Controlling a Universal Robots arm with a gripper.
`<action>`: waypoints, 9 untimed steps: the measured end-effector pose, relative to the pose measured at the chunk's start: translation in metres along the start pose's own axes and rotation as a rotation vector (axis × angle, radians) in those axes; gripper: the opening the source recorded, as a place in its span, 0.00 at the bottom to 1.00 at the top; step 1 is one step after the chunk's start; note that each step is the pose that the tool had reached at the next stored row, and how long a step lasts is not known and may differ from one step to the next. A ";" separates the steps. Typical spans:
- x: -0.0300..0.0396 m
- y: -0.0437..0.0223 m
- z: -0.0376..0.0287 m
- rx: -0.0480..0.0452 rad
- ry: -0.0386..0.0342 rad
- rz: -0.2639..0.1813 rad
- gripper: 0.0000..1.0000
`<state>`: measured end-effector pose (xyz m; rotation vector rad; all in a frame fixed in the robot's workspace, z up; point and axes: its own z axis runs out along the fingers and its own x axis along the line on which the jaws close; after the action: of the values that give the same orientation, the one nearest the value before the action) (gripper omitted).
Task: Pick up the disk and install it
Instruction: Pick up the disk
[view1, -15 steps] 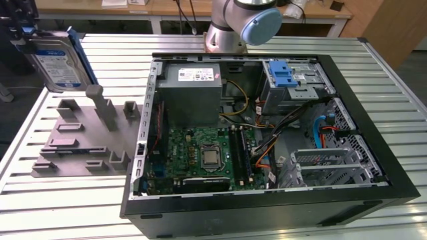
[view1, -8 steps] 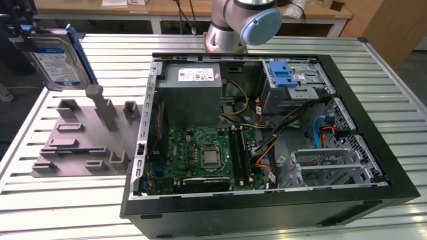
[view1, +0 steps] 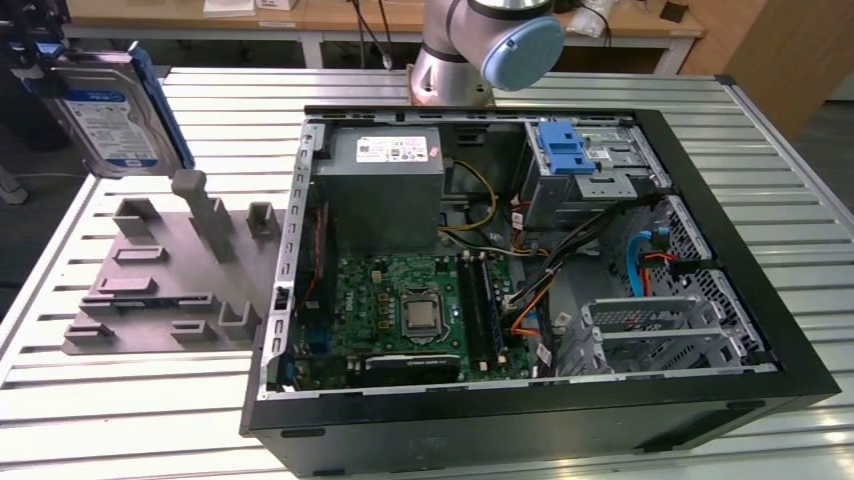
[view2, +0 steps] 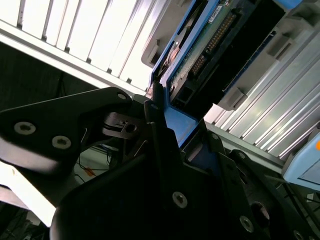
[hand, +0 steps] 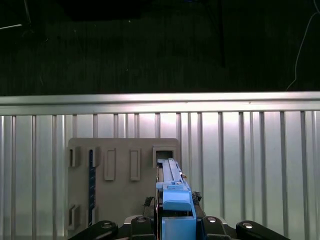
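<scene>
The disk, a silver drive with a white-and-blue label in a blue caddy, hangs upright in the air at the exterior view's upper left, above the grey holder plate. My gripper is shut on its upper end. In the first wrist view the disk shows edge-on between my fingers, over the holder plate. The second wrist view shows the caddy's blue frame clamped by a black finger, with the drive's green circuit board and connector beyond.
An open computer case lies on the slatted metal table, to the exterior view's right of the holder plate. Inside are a motherboard, a grey power supply, cables and a drive bay with a blue latch. The arm's base stands behind the case.
</scene>
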<state>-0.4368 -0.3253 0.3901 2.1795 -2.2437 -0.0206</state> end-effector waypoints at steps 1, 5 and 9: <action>0.0000 0.0000 -0.0009 -0.0001 0.0000 0.000 0.36; -0.0001 0.0001 -0.0042 -0.0001 0.0000 0.000 0.36; -0.0001 0.0001 -0.0076 0.0000 0.0000 0.000 0.36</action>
<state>-0.4368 -0.3251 0.3977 2.1795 -2.2437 -0.0207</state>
